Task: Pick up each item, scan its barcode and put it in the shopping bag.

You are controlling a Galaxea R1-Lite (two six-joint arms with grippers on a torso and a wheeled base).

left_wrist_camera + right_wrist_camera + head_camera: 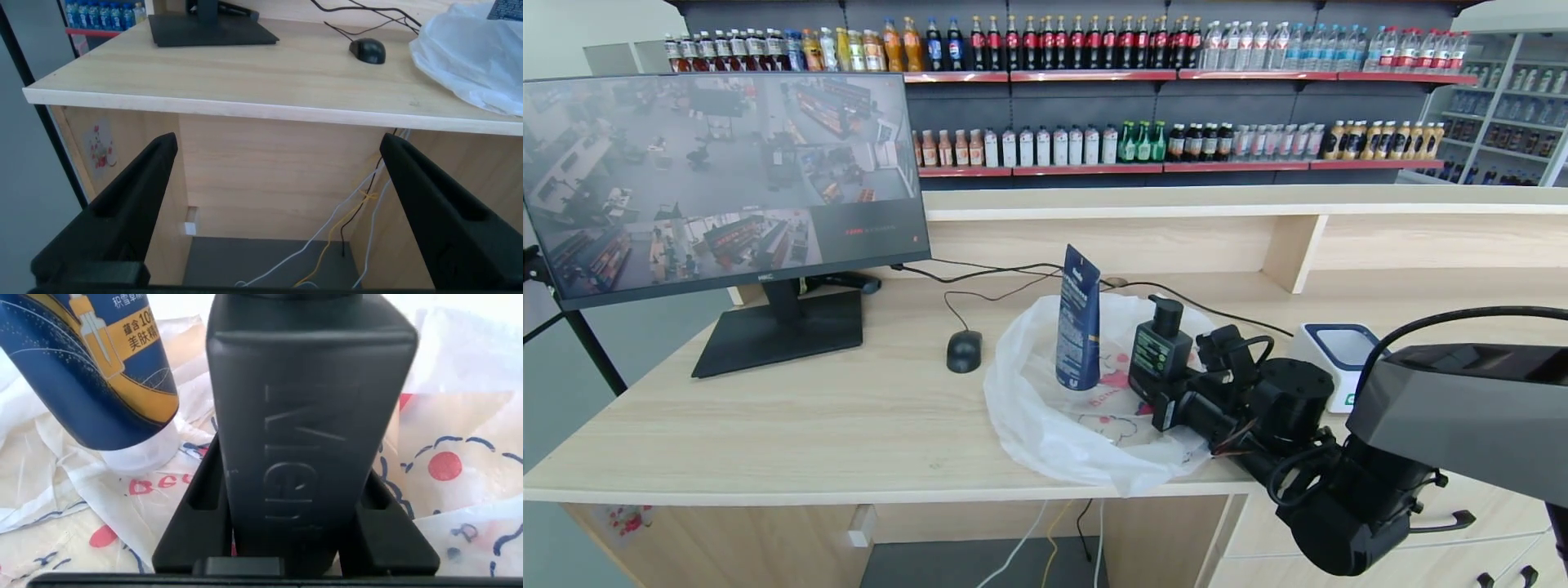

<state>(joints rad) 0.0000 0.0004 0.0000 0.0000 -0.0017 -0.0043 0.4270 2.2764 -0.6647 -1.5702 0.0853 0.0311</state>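
Counter [849, 425]: dark bottle [1160, 351] clamped between right fingers [196, 510].

We count six things on the bench [809, 425], one of each kind.
We see one blue tube [1078, 322], one dark bottle [1160, 351], one white shopping bag [1029, 408], one barcode scanner [1335, 351], one mouse [964, 351] and one monitor [719, 180].

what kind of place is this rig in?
Looks like a store checkout, maybe a mock one: shelves of bottled drinks behind, a barcode scanner on the counter, a monitor showing shop camera feeds.
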